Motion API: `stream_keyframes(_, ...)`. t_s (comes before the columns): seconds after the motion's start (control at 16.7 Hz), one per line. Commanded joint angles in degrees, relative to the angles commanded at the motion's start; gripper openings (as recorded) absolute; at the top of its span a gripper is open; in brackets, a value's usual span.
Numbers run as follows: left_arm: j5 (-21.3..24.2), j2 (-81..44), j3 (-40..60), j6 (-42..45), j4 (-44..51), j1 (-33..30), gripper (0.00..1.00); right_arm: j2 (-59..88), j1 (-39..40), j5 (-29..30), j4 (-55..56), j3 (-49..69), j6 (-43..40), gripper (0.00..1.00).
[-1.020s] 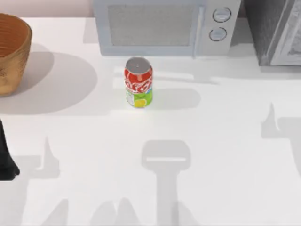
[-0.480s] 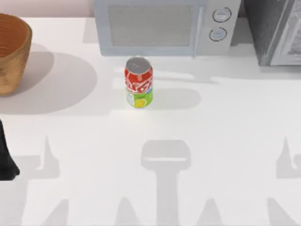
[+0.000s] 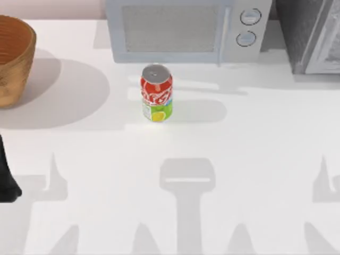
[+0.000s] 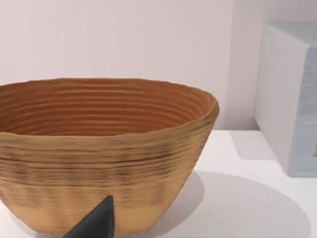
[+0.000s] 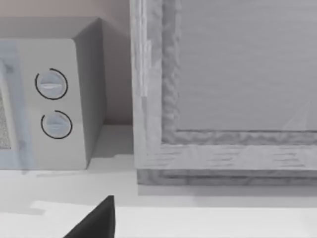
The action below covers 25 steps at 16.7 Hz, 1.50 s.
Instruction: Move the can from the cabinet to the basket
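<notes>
Can (image 3: 156, 93) stood upright on the white table (image 3: 249, 154), out in the open just in front of the light grey microwave (image 3: 183, 31), the landmark you can steer by. It was the red can with a green-yellow band and a silver top, and no gripper touched it.

Compared with half a second before, you would find almost nothing changed: the can, the basket and the shadows on the table sat in the same places. A second before, one pointed shadow lay closer in on the cabinet side of the table; it had since shifted outward toward that edge.

Well to the left of the microwave, the orange-brown woven basket (image 3: 15, 58) was cut off by the frame edge. The left wrist view showed its ribbed wall (image 4: 99, 163) close up, with one dark fingertip (image 4: 96, 223) of the left gripper in front of it. To the right of the microwave, the cabinet (image 3: 311, 37) was also cropped; the right wrist view faced its pale framed front panel (image 5: 228, 89), shut, with one dark fingertip (image 5: 99, 220) of the right gripper at the picture's edge. I cannot tell you whether either gripper was open or closed.

A plain pale pinkish wall (image 4: 124, 39) rose behind the table.
</notes>
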<state>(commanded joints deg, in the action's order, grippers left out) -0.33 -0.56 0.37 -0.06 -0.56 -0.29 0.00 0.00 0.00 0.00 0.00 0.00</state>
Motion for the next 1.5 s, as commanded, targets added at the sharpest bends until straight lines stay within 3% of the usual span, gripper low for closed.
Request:
stream_keyframes(0.18,-3.22,-5.32,3.58,-0.71,-5.05,-2.64,1.0,0.0,0.0,0.0,0.0,0.0,0.0,1.0)
stream_keyframes(0.42,-11.37,-20.82,12.64,-2.83,-17.3,-9.17,1.0,0.0,0.0,0.0,0.0,0.0,0.0,1.0)
stream_keyframes(1.02,-33.51,-84.83,36.26,-8.22,-50.87,-30.77,1.0,0.0,0.0,0.0,0.0,0.0,0.0,1.0)
stream_keyframes(1.26,-38.87,-107.85,41.72,-9.32,-58.87,-38.42,1.0,0.0,0.0,0.0,0.0,0.0,0.0,1.0)
stream_keyframes(1.5,-41.75,-121.98,44.75,-9.97,-63.53,-43.59,1.0,0.0,0.0,0.0,0.0,0.0,0.0,1.0)
